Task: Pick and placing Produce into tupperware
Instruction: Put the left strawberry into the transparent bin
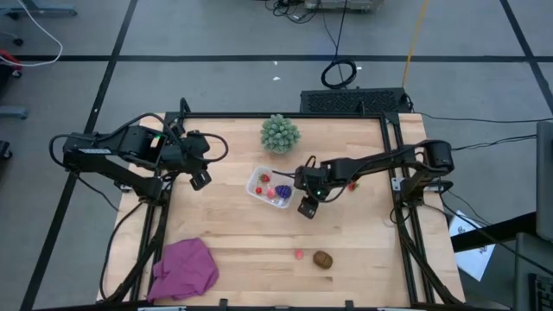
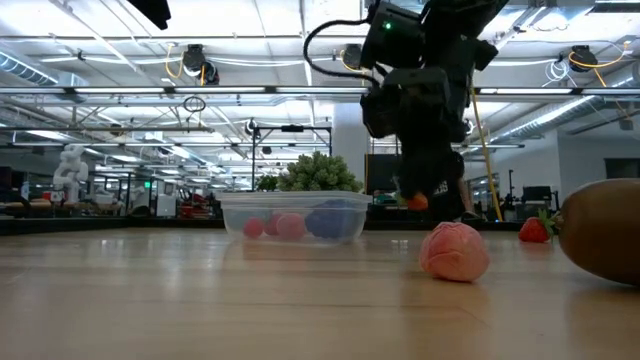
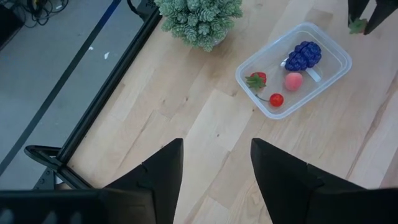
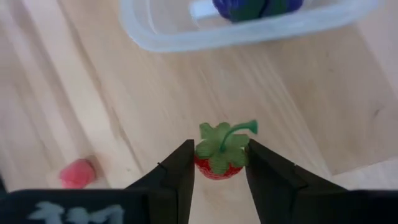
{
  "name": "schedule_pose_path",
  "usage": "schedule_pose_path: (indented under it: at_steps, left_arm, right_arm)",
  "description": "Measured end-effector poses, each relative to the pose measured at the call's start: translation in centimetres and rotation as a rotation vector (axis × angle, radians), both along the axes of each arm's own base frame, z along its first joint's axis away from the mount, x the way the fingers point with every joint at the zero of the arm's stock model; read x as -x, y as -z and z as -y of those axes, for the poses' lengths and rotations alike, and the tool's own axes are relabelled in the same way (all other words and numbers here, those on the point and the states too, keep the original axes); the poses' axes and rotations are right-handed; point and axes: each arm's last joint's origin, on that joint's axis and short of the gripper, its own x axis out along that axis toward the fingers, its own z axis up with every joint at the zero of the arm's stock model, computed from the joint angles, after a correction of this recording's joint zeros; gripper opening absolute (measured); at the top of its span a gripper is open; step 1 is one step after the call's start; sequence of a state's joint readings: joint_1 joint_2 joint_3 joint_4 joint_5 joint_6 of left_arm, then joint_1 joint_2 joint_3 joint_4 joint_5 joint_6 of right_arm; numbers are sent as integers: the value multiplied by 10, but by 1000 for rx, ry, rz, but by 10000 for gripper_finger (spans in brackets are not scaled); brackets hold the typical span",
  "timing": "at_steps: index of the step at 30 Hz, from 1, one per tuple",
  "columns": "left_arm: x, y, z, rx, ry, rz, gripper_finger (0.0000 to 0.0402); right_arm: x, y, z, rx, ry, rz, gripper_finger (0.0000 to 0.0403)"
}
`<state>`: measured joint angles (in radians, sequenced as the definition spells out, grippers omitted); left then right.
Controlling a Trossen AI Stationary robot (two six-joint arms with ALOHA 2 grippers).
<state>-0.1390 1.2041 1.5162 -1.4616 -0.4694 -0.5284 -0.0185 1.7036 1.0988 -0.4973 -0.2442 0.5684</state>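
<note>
Now right pincer (image 4: pixel 219 163) pinches a strawberry (image 4: pixel 219 155) beside the tupperware (image 4: pixel 249 28).

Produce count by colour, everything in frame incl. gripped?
Red: 4, tub strawberry, tub red ball, held strawberry in right gripper, loose strawberry
Pink: 2, tub pink piece, loose pink piece
Purple: 1, grapes in tupperware
Brown: 1, brown oval
Total: 8
</note>
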Motion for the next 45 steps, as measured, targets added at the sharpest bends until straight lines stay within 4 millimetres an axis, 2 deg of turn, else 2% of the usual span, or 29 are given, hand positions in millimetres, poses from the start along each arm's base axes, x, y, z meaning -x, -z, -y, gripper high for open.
schedule_pose_path:
  at_steps: [6, 10, 16, 23, 29, 35, 37, 40, 45]
  left_arm:
    - [0, 0, 0, 0, 0, 0, 191]
    - [0, 0, 0, -3, 6, -2, 191]
    - [0, 0, 0, -4, 8, 1, 191]
    - [-1, -1, 0, -7, 14, 6, 191]
    - [-1, -1, 0, -8, 17, 9, 191]
    - [-1, -1, 0, -8, 18, 8, 191]
    - [-1, -1, 0, -8, 17, 8, 191]
    - [-1, -1, 0, -8, 17, 8, 191]
    - [-1, -1, 0, -8, 18, 7, 191]
  right_arm:
    - [1, -24, -2, -3, 7, 119, 118]
    - [-4, -43, -3, -18, -4, 284, 118]
    - [-17, -60, -2, -79, -46, 501, 118]
    - [-23, -73, 12, -35, -52, 578, 118]
    - [-33, -105, 19, 25, -98, 683, 118]
    - [-39, -133, 20, 89, -165, 712, 118]
    - [-43, -135, 20, 102, -181, 687, 118]
    - [-53, -128, 22, 108, -198, 630, 118]
    - [-70, -97, 29, 100, -203, 498, 118]
